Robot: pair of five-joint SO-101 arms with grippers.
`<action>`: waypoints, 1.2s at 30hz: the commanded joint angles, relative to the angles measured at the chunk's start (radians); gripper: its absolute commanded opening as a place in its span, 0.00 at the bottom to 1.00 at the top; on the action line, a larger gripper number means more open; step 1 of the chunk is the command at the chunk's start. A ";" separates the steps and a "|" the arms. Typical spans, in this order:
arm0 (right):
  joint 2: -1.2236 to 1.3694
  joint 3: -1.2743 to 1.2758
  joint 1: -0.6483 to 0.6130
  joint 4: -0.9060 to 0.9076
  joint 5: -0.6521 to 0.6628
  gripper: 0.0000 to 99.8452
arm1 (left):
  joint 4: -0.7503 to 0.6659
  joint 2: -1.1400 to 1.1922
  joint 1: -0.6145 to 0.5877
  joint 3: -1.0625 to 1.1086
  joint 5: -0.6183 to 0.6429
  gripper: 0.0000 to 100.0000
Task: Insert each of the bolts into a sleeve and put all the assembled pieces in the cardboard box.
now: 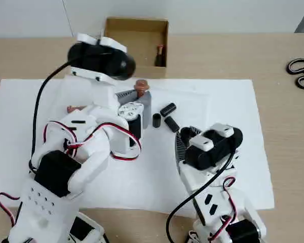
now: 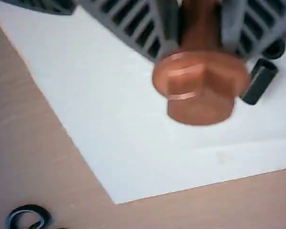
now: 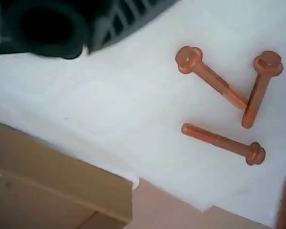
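Note:
My left gripper (image 1: 142,97) hovers over the white paper just in front of the cardboard box (image 1: 137,30), shut on a copper bolt (image 1: 140,86). In the left wrist view the bolt (image 2: 200,90) points its head at the camera between the grey fingers (image 2: 133,24). Three black sleeves (image 1: 167,109) (image 1: 156,120) (image 1: 172,123) lie on the paper right of it. My right gripper (image 1: 181,139) sits near them, shut on a black sleeve (image 3: 43,28). Three loose bolts (image 3: 207,76) (image 3: 260,88) (image 3: 224,142) lie on the paper; one bolt (image 1: 76,108) peeks out beside the left arm.
One assembled piece (image 1: 160,55) stands inside the box at its right wall. Scissors (image 1: 301,71) lie on the wooden table at the far right. The white paper (image 1: 218,167) covers the middle of the table. A box corner (image 3: 57,191) borders the paper.

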 commanded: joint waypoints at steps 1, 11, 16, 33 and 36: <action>-0.013 0.002 -0.048 -0.022 -0.012 0.00 | -0.110 -0.026 0.035 0.016 0.002 0.01; -0.015 0.040 -0.076 -0.025 -0.060 0.00 | -0.489 -0.206 0.037 0.389 0.051 0.01; -0.013 0.040 -0.076 -0.024 -0.127 0.00 | -0.678 -0.328 0.041 0.618 0.051 0.01; -0.016 0.086 -0.097 -0.068 -0.126 0.00 | -0.721 -0.342 0.081 0.688 0.058 0.01; -0.016 0.087 -0.108 -0.076 -0.126 0.00 | -0.721 -0.338 0.091 0.688 0.058 0.01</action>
